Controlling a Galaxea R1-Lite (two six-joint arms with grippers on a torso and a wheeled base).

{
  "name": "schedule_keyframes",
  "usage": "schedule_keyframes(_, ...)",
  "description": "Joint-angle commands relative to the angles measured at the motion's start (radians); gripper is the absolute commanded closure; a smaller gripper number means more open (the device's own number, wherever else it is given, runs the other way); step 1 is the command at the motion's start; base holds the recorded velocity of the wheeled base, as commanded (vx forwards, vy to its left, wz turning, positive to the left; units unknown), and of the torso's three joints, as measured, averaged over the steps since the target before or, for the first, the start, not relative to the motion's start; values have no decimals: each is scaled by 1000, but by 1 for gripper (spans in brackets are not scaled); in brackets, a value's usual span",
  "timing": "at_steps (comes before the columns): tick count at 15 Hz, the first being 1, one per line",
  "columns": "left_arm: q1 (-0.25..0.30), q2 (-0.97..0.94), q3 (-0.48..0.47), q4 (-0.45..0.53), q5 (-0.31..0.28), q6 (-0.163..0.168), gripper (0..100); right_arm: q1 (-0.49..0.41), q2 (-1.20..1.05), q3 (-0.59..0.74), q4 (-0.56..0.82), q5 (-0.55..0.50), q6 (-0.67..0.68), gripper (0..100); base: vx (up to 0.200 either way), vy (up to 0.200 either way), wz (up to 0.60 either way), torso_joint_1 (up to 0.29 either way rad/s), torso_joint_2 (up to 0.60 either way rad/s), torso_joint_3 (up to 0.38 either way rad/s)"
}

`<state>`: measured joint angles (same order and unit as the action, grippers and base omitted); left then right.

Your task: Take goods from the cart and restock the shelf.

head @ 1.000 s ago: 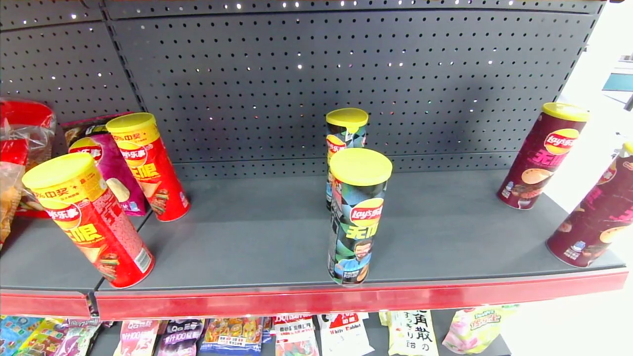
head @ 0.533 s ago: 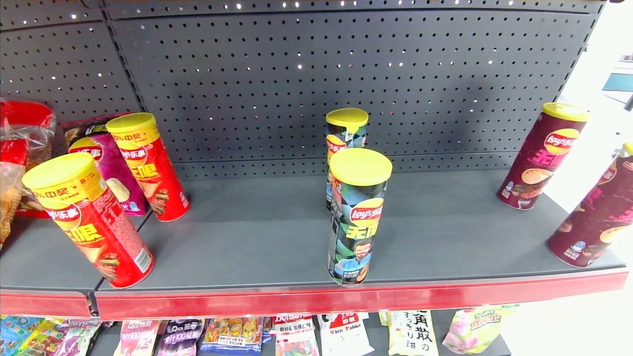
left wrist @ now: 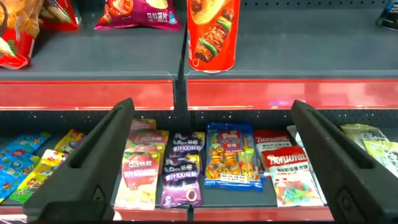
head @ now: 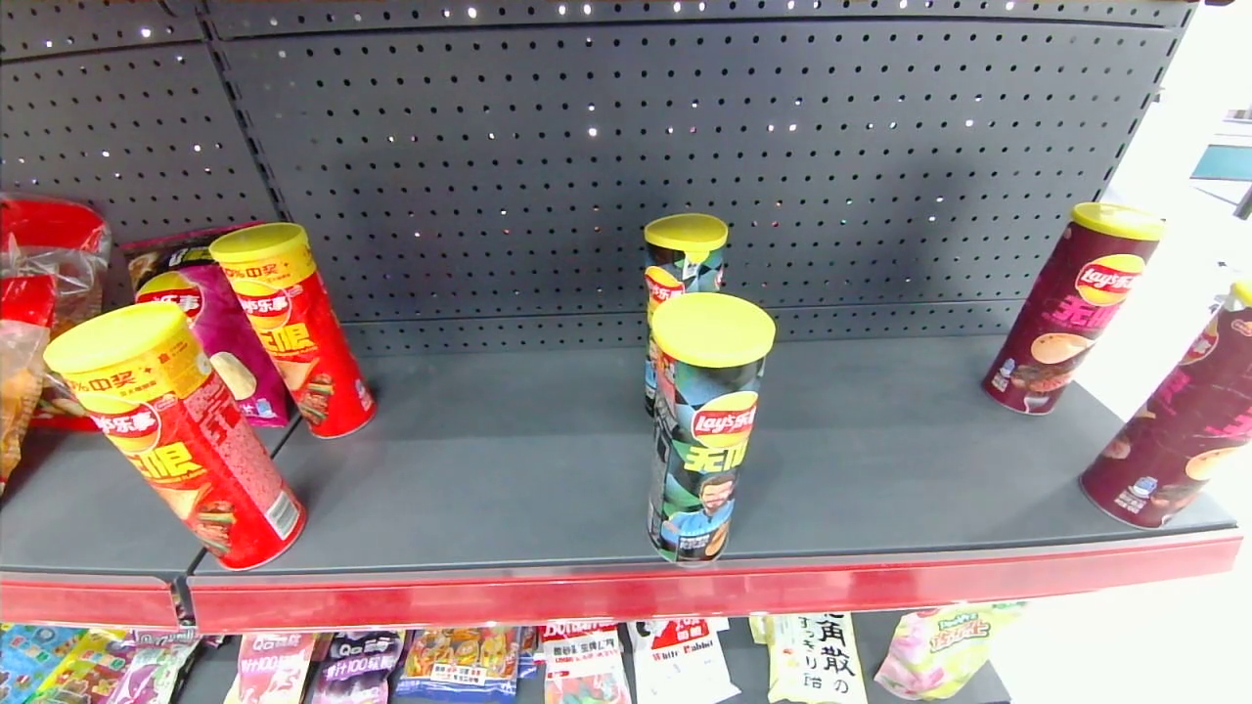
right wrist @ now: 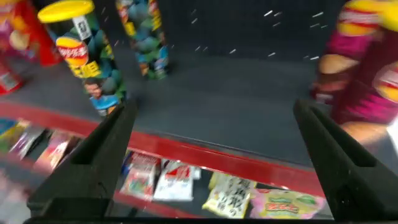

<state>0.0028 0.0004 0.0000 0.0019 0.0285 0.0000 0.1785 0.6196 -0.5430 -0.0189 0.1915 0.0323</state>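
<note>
This is a shop, in its snack aisle. A grey metal shelf point(head: 509, 469) with a red price strip point(head: 685, 592) along its front edge stands against a perforated back panel point(head: 587, 147). Chip cans point(head: 706, 430) with yellow lids stand on it grouped by colour. Packed bags of sweets point(head: 460, 665) fill the level below.

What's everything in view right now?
red cans: 2, red, yellow lids, shelf's left
black cans: 2, black-teal, yellow lids, shelf's middle
maroon cans: 2, maroon, yellow lids, shelf's right end
purple bag: 1, purple, by the red cans
red bags: count unclear, red, far left
packets: many, mixed colours, below the shelf
shelf: 1, grey with red edge, across the view
left claw: 1, black, open, before the packets
right claw: 1, black, open, before the shelf
</note>
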Motion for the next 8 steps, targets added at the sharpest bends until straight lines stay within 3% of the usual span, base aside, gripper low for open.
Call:
schedule_keyframes(1,0,0,0,1,1,0,0,225,486,-175,-10,51,-31,0,0,0,0,0,0,0)
schedule_keyframes(4,0,0,0,1,1,0,0,366,589,-187,-10,28,-32,0,0,0,0,0,0,0)
schedule_keyframes(5,0,0,0,0,1,0,0,426,677,-184,-12,-80,-32,0,0,0,0,0,0,0)
schedule_keyframes(6,0,0,0,1,1,0,0,430,729,-186,-12,-173,-34,0,0,0,0,0,0,0)
schedule_keyframes(8,0,0,0,1,1,0,0,452,798,-195,-26,-231,-23,0,0,0,0,0,0,0)
